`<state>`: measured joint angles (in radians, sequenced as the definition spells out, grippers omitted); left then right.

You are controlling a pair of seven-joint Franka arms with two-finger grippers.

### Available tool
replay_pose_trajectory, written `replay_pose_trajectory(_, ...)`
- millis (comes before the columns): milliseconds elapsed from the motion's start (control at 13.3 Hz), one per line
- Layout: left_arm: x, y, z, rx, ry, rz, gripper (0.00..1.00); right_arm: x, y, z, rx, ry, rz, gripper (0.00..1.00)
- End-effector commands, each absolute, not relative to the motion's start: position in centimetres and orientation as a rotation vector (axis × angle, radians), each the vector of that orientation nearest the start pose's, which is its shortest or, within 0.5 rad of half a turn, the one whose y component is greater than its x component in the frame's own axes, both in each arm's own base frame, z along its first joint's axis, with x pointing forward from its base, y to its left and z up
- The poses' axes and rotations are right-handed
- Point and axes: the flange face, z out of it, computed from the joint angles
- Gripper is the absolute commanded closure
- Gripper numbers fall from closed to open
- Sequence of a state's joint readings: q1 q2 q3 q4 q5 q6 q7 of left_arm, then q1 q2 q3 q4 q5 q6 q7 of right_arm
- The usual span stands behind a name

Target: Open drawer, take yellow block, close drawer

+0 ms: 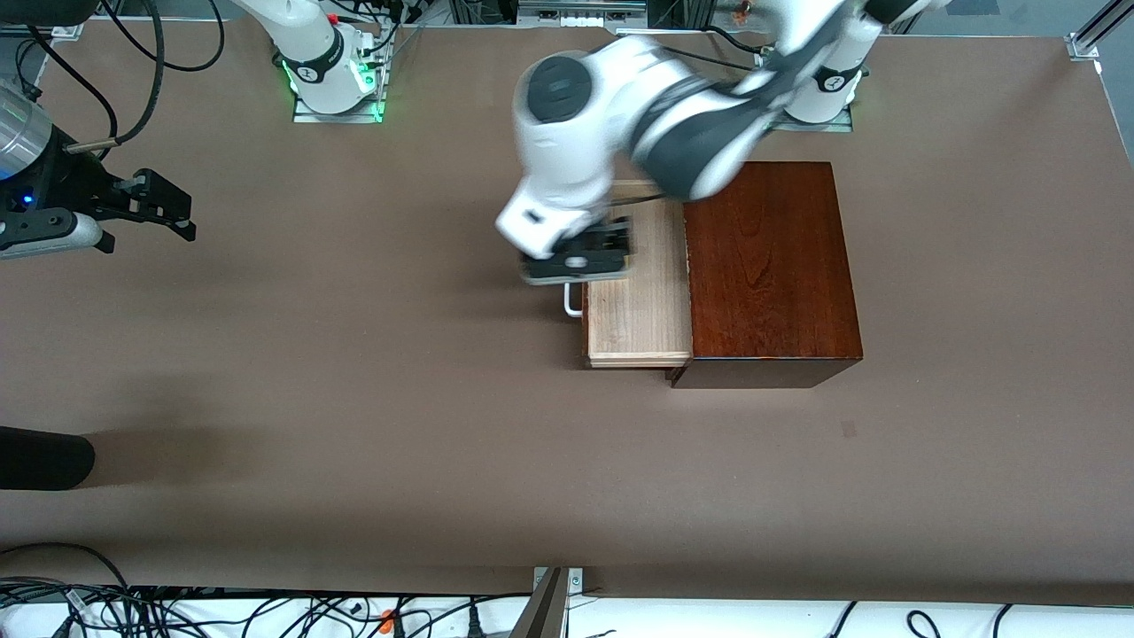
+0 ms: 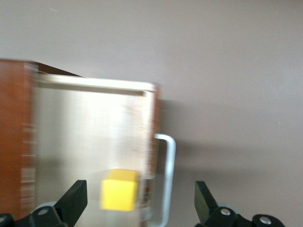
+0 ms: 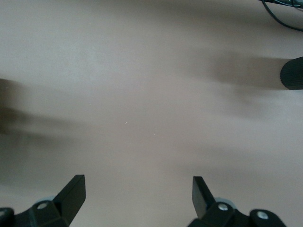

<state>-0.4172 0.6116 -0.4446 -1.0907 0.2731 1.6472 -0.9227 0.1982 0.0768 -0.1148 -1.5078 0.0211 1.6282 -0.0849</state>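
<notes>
The drawer [image 1: 638, 301] of the dark reddish-brown wooden box [image 1: 771, 266] stands pulled out toward the right arm's end of the table, with its pale inside showing. Its white bar handle [image 1: 572, 306] sticks out from its front. My left gripper [image 1: 580, 252] hovers open over the drawer's front end and handle. The yellow block is hidden under it in the front view. In the left wrist view the yellow block [image 2: 119, 190] lies in the drawer [image 2: 90, 132] just inside its front wall, beside the handle [image 2: 170, 175], between the open fingers of my left gripper [image 2: 139, 201]. My right gripper [image 1: 151, 208] waits open over bare table.
A black rounded object [image 1: 44, 456] lies at the right arm's end of the table, nearer to the front camera; it also shows in the right wrist view [image 3: 291, 73]. Cables [image 1: 177, 611] run along the table's front edge. My right gripper [image 3: 137, 194] is empty.
</notes>
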Motion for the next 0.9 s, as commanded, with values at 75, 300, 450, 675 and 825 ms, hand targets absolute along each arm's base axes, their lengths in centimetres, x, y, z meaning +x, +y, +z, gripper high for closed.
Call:
replay_pose_trajectory(75,56.8,-33.2,53.2,-3.126,-0.177,0.069,0.00,58.7,5.2,61.2,-3.118,-0.261,-0.066,0.00)
replay_pose_trajectory(300,58.7,-23.9,54.9,-3.148,-0.201,0.116,0.00,59.9,6.0,58.0,-3.121,-0.270,0.027,0.00)
replay_pose_trajectory(450,59.2,-18.4,56.9,-3.173,-0.178,0.143,0.00,60.6,7.1,55.4,-3.121,-0.296,0.104,0.00)
replay_pose_trajectory(675,59.6,-9.8,58.6,-3.187,-0.069,0.174,0.00,60.2,12.7,54.8,-3.073,-0.593,0.102,0.00)
replay_pose_trajectory(825,59.2,-6.0,59.7,-3.203,-0.052,0.151,0.00,58.7,19.8,53.7,-2.965,-0.929,0.129,0.00)
